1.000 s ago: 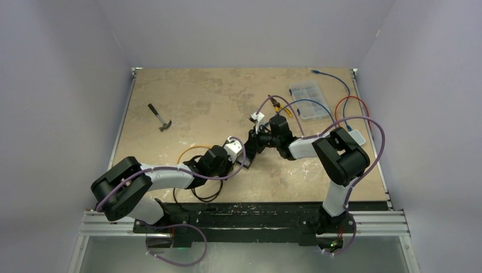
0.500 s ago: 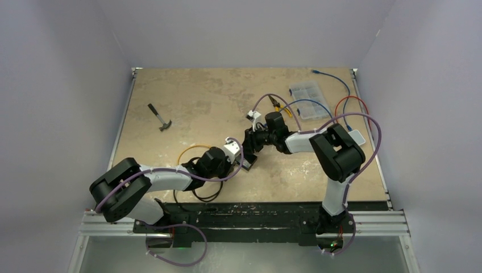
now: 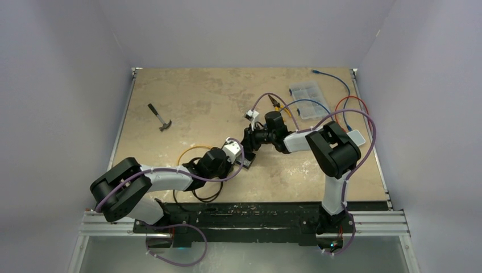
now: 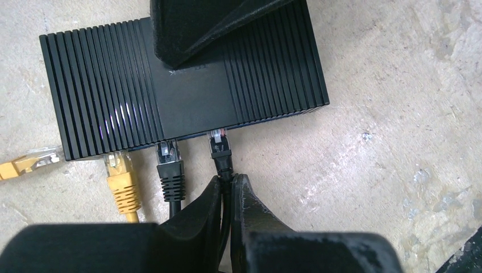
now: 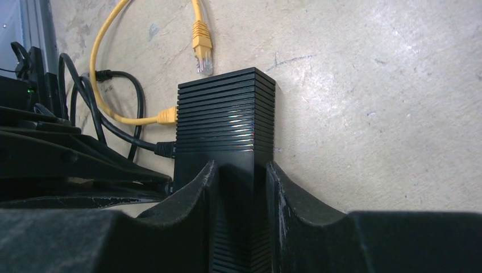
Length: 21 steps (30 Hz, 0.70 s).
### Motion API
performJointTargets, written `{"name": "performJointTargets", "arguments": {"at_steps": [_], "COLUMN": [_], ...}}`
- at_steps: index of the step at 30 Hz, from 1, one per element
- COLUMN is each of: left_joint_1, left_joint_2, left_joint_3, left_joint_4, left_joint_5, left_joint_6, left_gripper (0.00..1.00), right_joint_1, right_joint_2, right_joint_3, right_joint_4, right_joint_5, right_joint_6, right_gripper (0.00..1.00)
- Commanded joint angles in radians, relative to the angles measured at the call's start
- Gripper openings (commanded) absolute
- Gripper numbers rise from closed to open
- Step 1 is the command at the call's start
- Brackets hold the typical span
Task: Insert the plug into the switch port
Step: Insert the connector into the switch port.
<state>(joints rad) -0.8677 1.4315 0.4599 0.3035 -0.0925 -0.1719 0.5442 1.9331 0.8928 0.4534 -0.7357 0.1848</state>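
While I watch from the near edge, left tool is closed, pinching the black cable just behind the plug. Plug is black and points away from the tool, its nose in the mouth of a port on the near face of the switch. I can't tell if it's fully seated. Left of it on the same face: a second black plug in its port, then a yellow plug in another. A loose yellow plug lies on the surface by the switch's left end.

Switch is a black ribbed box lying flat. Right tool comes in from the far side, one finger on each side of the switch, gripping it.

Further out: hammer far left, well apart from the arms. Clear compartment box sits far right behind the right arm. Blue cable and red cable loop beside it near the back corner.
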Motion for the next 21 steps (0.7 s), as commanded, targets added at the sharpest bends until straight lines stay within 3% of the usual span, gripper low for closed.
{"name": "performJointTargets", "arguments": {"at_steps": [1, 14, 21], "left_joint_1": [0.007, 0.006, 0.006], "left_joint_2": [0.026, 0.052, 0.034], "left_joint_3": [0.051, 0.000, -0.020], "left_joint_4": [0.129, 0.535, 0.488], "left_joint_5": [-0.131, -0.440, -0.562], "left_joint_6": [0.021, 0.004, -0.035], "left_gripper": [0.00, 0.00, 0.00], "right_joint_1": [0.126, 0.204, 0.204], "right_joint_2": [0.084, 0.088, 0.064], "right_joint_3": [-0.083, -0.196, -0.260], "right_joint_4": [-0.166, -0.026, 0.004], "right_joint_5": [-0.112, -0.200, -0.203], "right_joint_6": [-0.057, 0.030, 0.042], "right_gripper": [0.28, 0.25, 0.24]}}
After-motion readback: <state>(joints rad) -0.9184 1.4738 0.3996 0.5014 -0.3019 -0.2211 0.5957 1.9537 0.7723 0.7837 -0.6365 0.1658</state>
